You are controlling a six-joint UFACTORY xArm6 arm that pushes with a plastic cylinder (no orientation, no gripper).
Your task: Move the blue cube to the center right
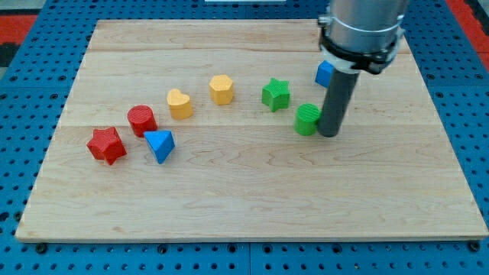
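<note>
The blue cube (324,74) sits near the view's top right of the wooden board (252,191), partly hidden behind my rod. My tip (329,134) rests on the board just right of a green cylinder (307,120), touching or nearly touching it. The tip is below the blue cube in the view, about a block's length away. The rod's body covers the cube's right side.
A green star (276,94) lies left of the cube. A yellow hexagon (221,88) and yellow heart (180,103) lie further left. A red cylinder (142,120), red star (105,145) and blue triangle (160,144) sit at the left.
</note>
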